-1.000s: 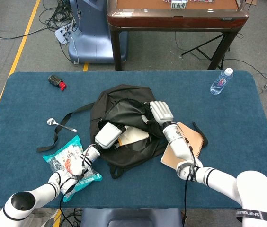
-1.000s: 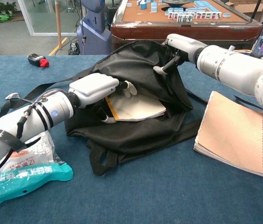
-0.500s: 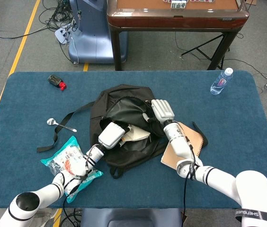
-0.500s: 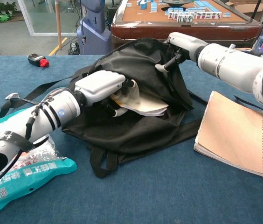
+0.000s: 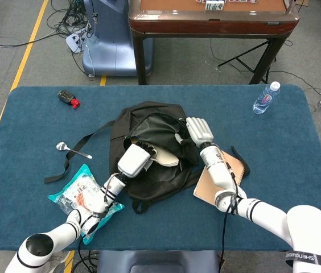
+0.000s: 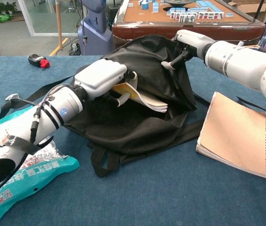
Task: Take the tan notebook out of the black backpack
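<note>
1. A teal snack packet (image 5: 81, 196) is seen nearest the robot, at about 8 o'clock of the blue surface (image 5: 297, 170), lying flat under the left forearm.
2. The left robot hand (image 5: 133, 160) is found at the mouth of the black backpack (image 5: 149, 170), its fingers closed on a book with white pages and a yellow-edged cover (image 6: 140, 96); the book is tilted up, half out of the opening.
3. A tan notebook (image 6: 236, 134) with a dark spiral binding is seen lying flat on the surface at 3 o'clock of the backpack, just beside it and partly under the right forearm in the head view. It is outside the bag.
4. The right robot hand (image 6: 189, 40) is placed at the upper rim of the backpack, at about 1 o'clock of the opening, with fingers curled onto the black fabric so that the flap is held raised.
5. A backpack strap (image 5: 78, 148) is laid out toward 9 o'clock, and a metal spoon (image 5: 69, 149) rests near it on the surface.
6. Farther off, a small black and red object (image 5: 68, 98) is seen at about 10 o'clock, and a water bottle (image 5: 266, 98) stands at about 2 o'clock, well apart from the bag.
7. Beyond the surface, a brown mahjong table (image 5: 212, 20) is seen at 12 o'clock.
</note>
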`<move>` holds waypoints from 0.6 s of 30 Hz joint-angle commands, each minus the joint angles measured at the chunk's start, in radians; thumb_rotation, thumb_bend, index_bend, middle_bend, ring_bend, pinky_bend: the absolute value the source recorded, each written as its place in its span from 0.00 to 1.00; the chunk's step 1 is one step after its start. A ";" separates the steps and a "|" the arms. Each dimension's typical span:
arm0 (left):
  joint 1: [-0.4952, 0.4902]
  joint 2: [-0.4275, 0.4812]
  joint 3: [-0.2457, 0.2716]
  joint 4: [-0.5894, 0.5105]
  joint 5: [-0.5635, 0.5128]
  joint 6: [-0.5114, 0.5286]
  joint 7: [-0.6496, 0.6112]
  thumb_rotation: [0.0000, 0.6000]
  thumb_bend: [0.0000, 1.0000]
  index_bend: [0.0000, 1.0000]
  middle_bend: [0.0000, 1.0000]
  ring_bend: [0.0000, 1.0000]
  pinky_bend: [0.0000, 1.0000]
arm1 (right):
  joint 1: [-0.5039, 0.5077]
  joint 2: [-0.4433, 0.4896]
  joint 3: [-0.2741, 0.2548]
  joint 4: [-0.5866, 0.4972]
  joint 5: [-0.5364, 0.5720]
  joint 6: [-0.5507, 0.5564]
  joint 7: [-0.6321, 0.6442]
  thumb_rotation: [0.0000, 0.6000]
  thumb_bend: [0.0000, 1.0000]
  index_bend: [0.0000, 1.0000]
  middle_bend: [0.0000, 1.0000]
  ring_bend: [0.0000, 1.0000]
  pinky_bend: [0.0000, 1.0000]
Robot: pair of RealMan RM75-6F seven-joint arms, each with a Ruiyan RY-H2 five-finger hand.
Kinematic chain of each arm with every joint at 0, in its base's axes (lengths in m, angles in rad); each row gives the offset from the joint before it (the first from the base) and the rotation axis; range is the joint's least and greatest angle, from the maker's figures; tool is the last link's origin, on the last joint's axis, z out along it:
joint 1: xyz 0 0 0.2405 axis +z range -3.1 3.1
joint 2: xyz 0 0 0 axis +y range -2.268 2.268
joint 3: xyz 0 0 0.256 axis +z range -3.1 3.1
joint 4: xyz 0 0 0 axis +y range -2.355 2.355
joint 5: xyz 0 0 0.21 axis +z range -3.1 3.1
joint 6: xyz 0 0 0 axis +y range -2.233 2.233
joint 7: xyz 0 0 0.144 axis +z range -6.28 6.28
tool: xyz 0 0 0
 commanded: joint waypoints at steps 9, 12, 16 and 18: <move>0.091 0.170 0.027 -0.280 0.057 0.202 -0.065 1.00 0.53 0.76 0.62 0.52 0.51 | -0.002 -0.006 -0.006 0.009 -0.009 -0.009 0.017 1.00 0.37 0.65 0.44 0.36 0.33; 0.118 0.233 0.022 -0.386 0.066 0.253 -0.071 1.00 0.53 0.76 0.64 0.53 0.51 | -0.005 -0.006 -0.010 0.009 -0.010 -0.008 0.017 1.00 0.37 0.65 0.44 0.36 0.33; 0.151 0.321 0.004 -0.524 0.065 0.302 -0.074 1.00 0.53 0.76 0.67 0.54 0.52 | -0.011 -0.008 -0.017 0.008 -0.011 -0.011 0.018 1.00 0.37 0.65 0.44 0.36 0.33; 0.165 0.361 -0.011 -0.585 0.062 0.322 -0.078 1.00 0.53 0.76 0.68 0.55 0.52 | -0.014 -0.009 -0.022 0.004 -0.012 -0.013 0.019 1.00 0.37 0.65 0.44 0.36 0.33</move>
